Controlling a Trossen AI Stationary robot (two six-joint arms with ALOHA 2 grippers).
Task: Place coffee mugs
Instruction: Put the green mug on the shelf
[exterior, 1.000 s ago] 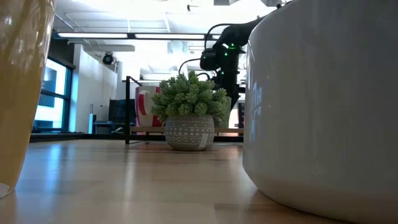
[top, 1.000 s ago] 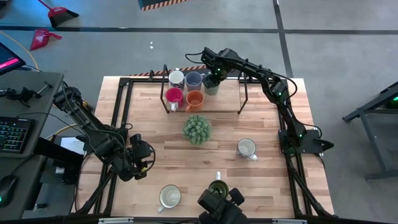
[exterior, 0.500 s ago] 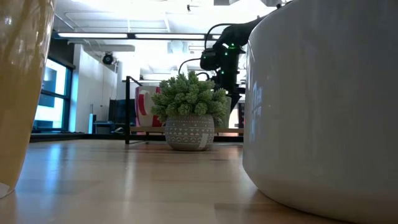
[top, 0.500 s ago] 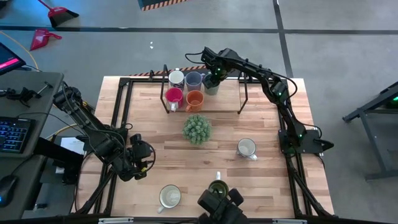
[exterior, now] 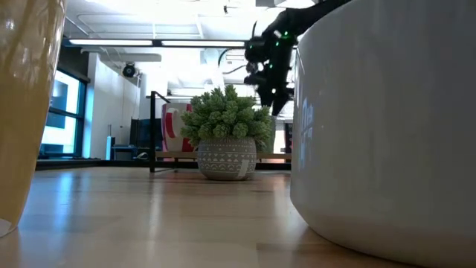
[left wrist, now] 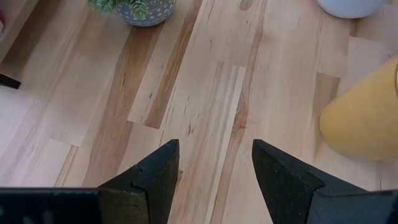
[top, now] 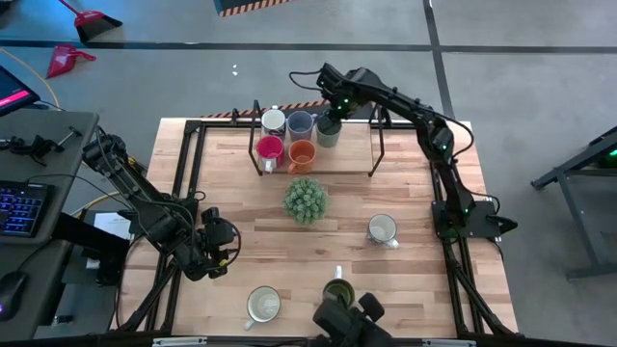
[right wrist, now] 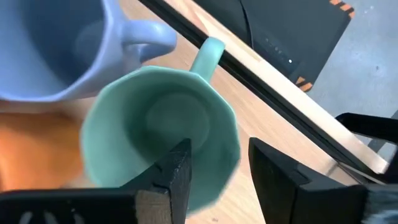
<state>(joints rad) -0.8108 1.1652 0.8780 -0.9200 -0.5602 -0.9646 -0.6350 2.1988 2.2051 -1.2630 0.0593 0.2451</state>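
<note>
Five mugs on the rack behind the plant

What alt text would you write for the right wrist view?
The right end effector, fingers open, hangs over a green mug, one finger above its inside. A blue mug stands next to it, by a black frame bar on the table.

Cut off by the frame beyond the left fingers: plant pot, white mug, yellow mug. Orange mug beside the right fingers blurred. Nearest mugs in the low view cropped, hiding the table behind.
</note>
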